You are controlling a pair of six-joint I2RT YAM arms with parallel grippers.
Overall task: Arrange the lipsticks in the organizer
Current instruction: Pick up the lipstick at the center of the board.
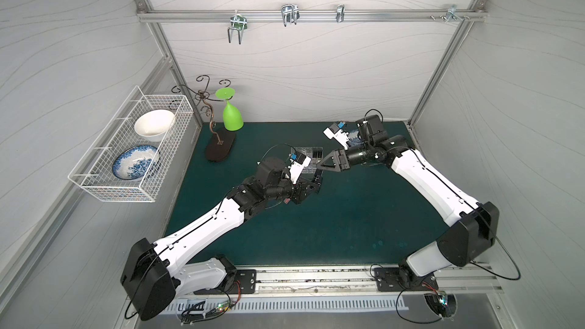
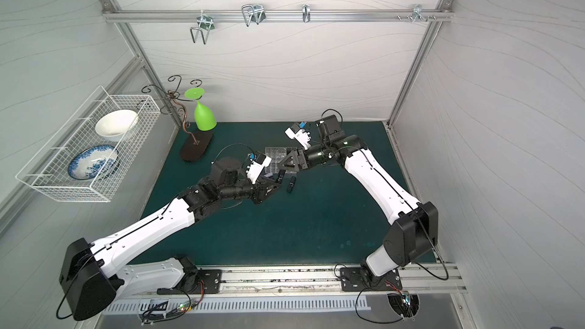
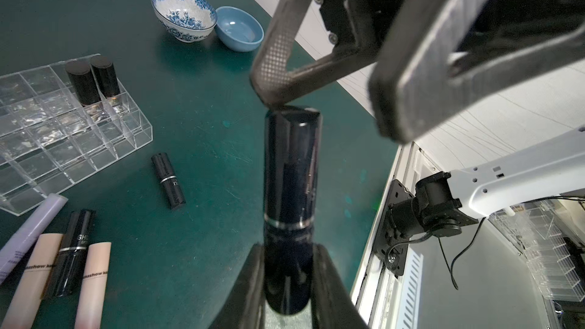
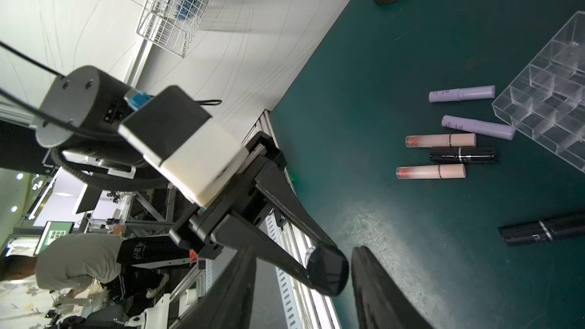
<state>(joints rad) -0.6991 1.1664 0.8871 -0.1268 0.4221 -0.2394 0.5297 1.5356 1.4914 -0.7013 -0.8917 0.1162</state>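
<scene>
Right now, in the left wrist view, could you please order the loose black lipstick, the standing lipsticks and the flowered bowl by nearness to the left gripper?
From the left gripper and its held lipstick:
1. Loose black lipstick, on the mat.
2. Standing lipsticks, in the organizer's corner cells.
3. Flowered bowl, beyond the organizer.

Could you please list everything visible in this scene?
black lipsticks: five, black; two upright in organizer, two on mat, one held
lilac lipsticks: two, lilac; by organizer
pink lipsticks: two, pink; flanking a black one
organizer: one, clear; on mat
bowls: two, blue-patterned and plain blue; on mat
basket: one, white wire; left wall, holding white bowl and patterned dish
glass: one, green; upside down on stand
hooks: several, metal; rear rail
left gripper: one, black; shut on a black lipstick
right gripper: one, black; open around its free end
</scene>
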